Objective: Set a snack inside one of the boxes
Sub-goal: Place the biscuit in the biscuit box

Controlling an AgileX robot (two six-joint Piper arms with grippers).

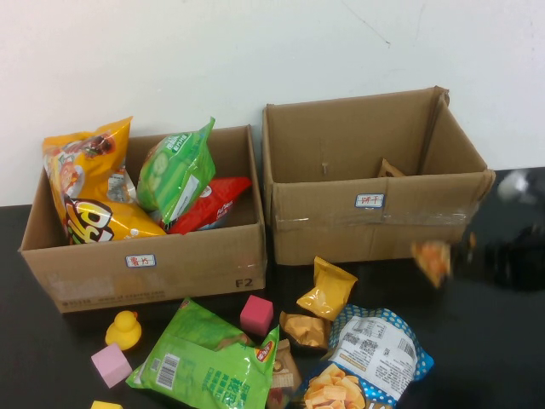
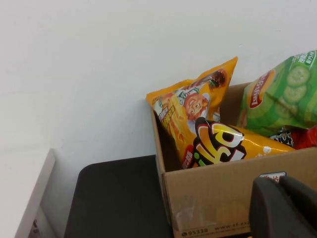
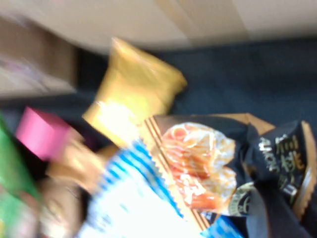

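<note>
Holding a small orange and black snack packet (image 3: 218, 173), the right claw (image 1: 502, 247) is up in the air at the right side of the worktop (image 1: 477, 341), just in front of the right box (image 1: 370, 183). From the high view the claw is a dark blur, and the packet (image 1: 433, 260) shows as an orange smudge beside the box's front right corner. The right wrist view shows the claw fingers (image 3: 277, 213) clenched on that packet.

The right box is open on top. Only a small brown bit (image 1: 390, 169) pokes up inside it, and I cannot tell what that is.

The left box (image 1: 145, 256) is full of bags: two orange chip bags (image 1: 85, 183), a green chip bag (image 1: 174, 175) and a red bag (image 1: 213, 204).

On the worktop in front of the boxes lie a big green bag (image 1: 209, 362), a blue and white bag (image 1: 370, 358), a small yellow packet (image 1: 326, 288) and a small brown packet (image 1: 305, 329). A yellow duck (image 1: 124, 329) and two pink blocks (image 1: 255, 314) sit near them.

The left claw (image 2: 285, 208) is high up, close to the front of the left box. Only a dark bit of it shows, but it is clenched on nothing.
</note>
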